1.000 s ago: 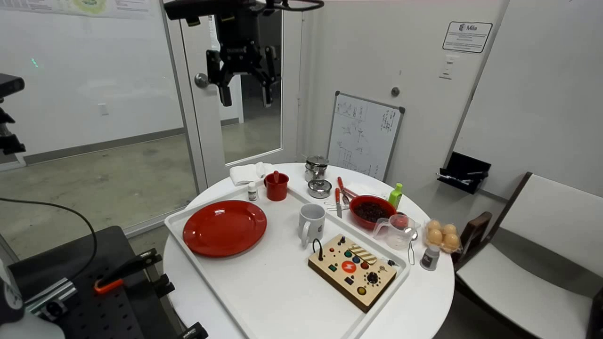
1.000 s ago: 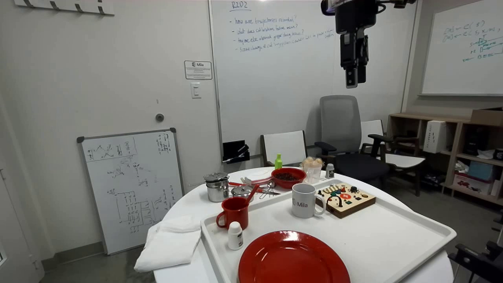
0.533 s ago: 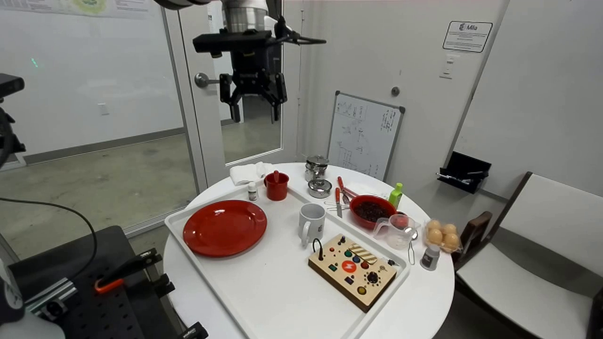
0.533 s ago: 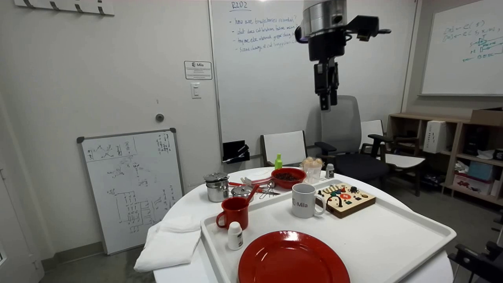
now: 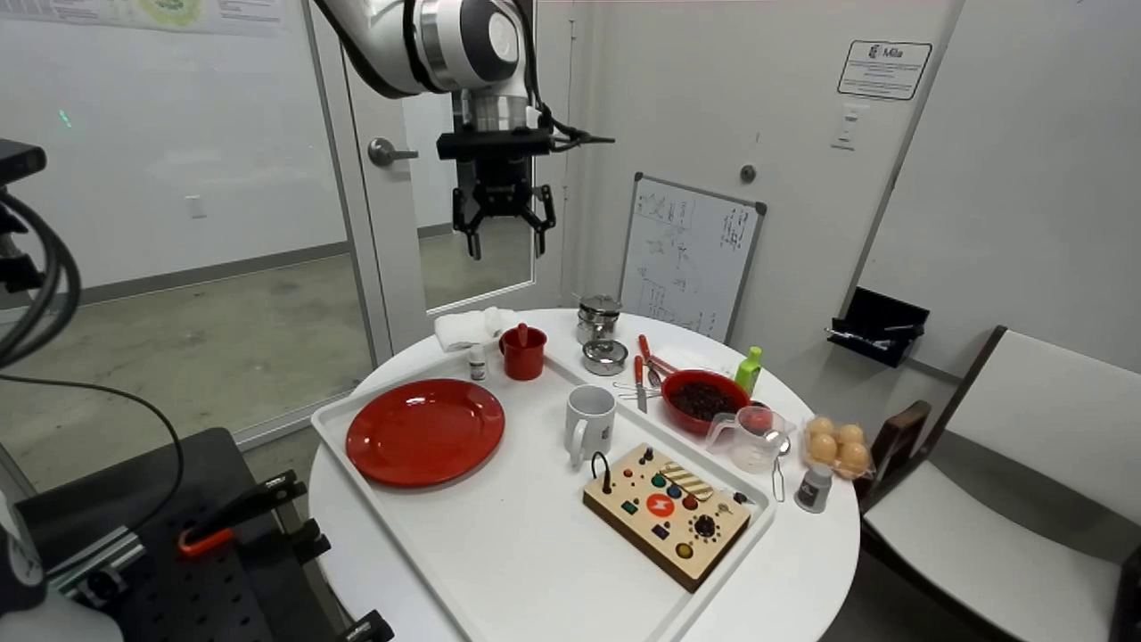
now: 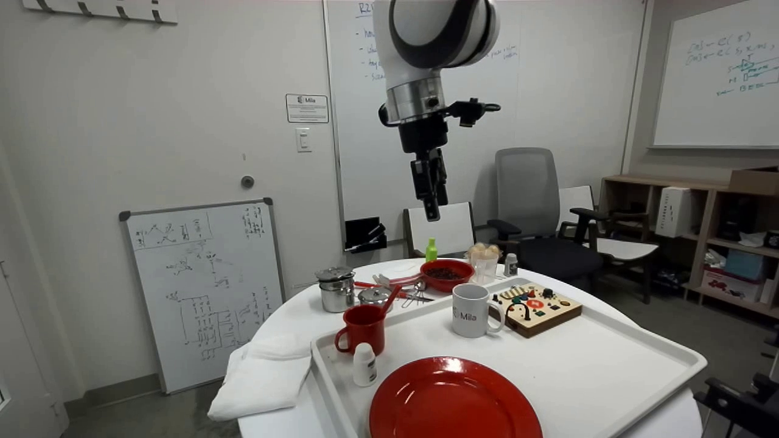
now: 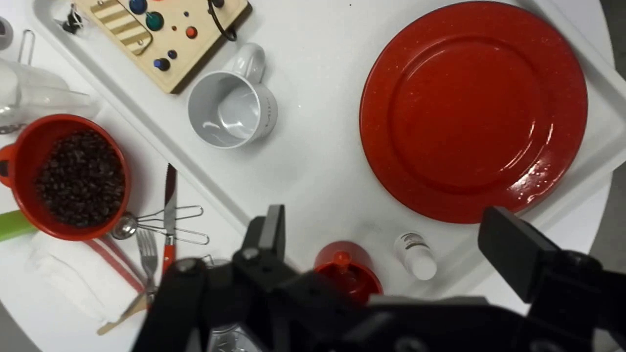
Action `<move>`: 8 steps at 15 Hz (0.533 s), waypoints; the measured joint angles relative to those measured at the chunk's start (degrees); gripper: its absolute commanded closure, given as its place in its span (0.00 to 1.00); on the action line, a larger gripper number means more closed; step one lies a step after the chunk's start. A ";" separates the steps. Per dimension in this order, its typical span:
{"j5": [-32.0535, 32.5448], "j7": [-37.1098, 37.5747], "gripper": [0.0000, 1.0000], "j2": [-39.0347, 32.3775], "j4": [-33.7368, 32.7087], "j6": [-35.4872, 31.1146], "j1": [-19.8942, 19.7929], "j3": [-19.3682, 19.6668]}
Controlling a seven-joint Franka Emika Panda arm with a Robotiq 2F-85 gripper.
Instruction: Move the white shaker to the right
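Wrist view, white shaker (image 7: pixel 415 256) stood on the tray (image 7: pixel 313 171), low and right of centre in the frame, red mug (image 7: pixel 353 273) just to its left, red plate (image 7: pixel 473 112) at upper right, jaws gaped wide along the bottom edge.

1. The tray (image 5: pixel 513 544) sits on the table (image 5: pixel 802 571); clock hours as in an exterior view, twelve at its top.
2. The plate (image 5: pixel 425 433) is on the tray; also there, shaker (image 5: pixel 478 365) at its one o'clock, cup (image 5: pixel 524 364) at two, mug (image 5: pixel 590 423) at three, control board (image 5: pixel 667 519) at four.
3. A utensil (image 5: pixel 522 334) leans in the cup; the cloth (image 5: pixel 467 330) lies off the tray, at the cup's ten.
4. Off the tray, the bowl (image 5: pixel 688 424), beans (image 5: pixel 702 399) in it, sits at the mug's three.
5. From the bowl: bottle (image 5: pixel 749 370) at two, jug (image 5: pixel 754 450) at four, eggs (image 5: pixel 836 448) at the jug's three.
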State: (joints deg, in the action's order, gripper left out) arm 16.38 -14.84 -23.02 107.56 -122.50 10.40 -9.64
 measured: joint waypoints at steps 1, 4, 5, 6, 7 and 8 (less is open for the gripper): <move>-0.65 -1.30 0.00 -2.60 -2.91 2.01 0.32 -0.49; -1.64 -5.32 0.00 -9.42 -11.49 9.14 0.96 -1.81; -1.62 -6.62 0.00 -11.36 -14.12 11.89 1.31 -1.97; -1.52 -7.72 0.00 -13.04 -16.46 14.70 1.66 -1.98; -1.44 -8.49 0.00 -14.27 -18.27 16.98 1.84 -1.97; -1.43 -9.14 0.00 -15.13 -19.74 18.53 1.88 -1.97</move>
State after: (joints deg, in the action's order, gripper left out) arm 14.95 -23.98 -38.15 87.82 -103.97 12.28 -11.61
